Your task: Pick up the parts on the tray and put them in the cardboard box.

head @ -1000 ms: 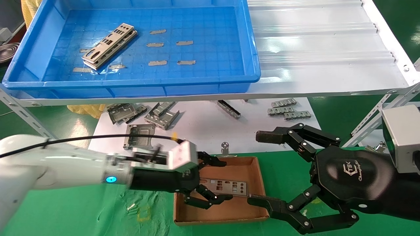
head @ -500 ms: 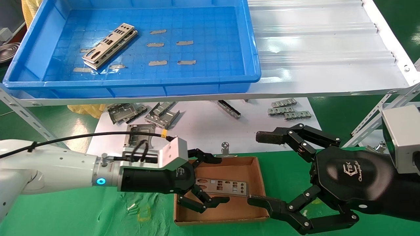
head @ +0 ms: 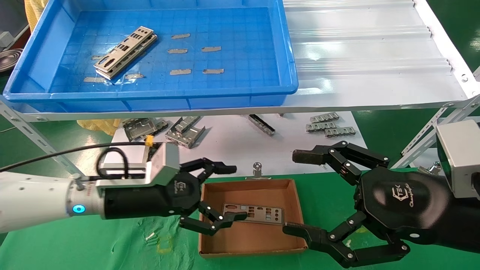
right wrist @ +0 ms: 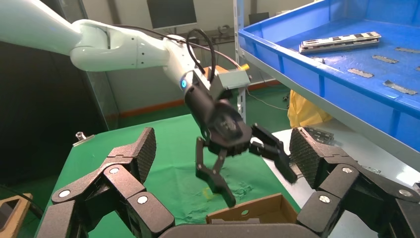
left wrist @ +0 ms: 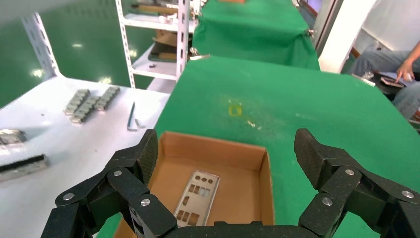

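The blue tray (head: 288, 80) sits on the white shelf at the upper left and holds a small stack of punched silver-grey parts (head: 125, 52), also in the right wrist view (right wrist: 341, 41). The brown cardboard box (head: 294, 200) lies on the green cloth below, with one part (head: 253, 213) flat on its floor; the left wrist view shows that part (left wrist: 196, 197) too. My left gripper (head: 231, 192) is open and empty, just above the box's left edge. My right gripper (head: 298, 193) is open and empty, to the right of the box.
Grey tape strips (head: 195, 50) lie on the tray floor. Bent grey brackets (head: 165, 131) and small metal pieces (head: 328, 125) lie on the white lower surface behind the box. The shelf's metal legs (head: 26, 129) stand at both sides.
My left gripper has drawn back to the left and risen out of the box, open and empty. The part stays on the box floor. The right arm has not moved.
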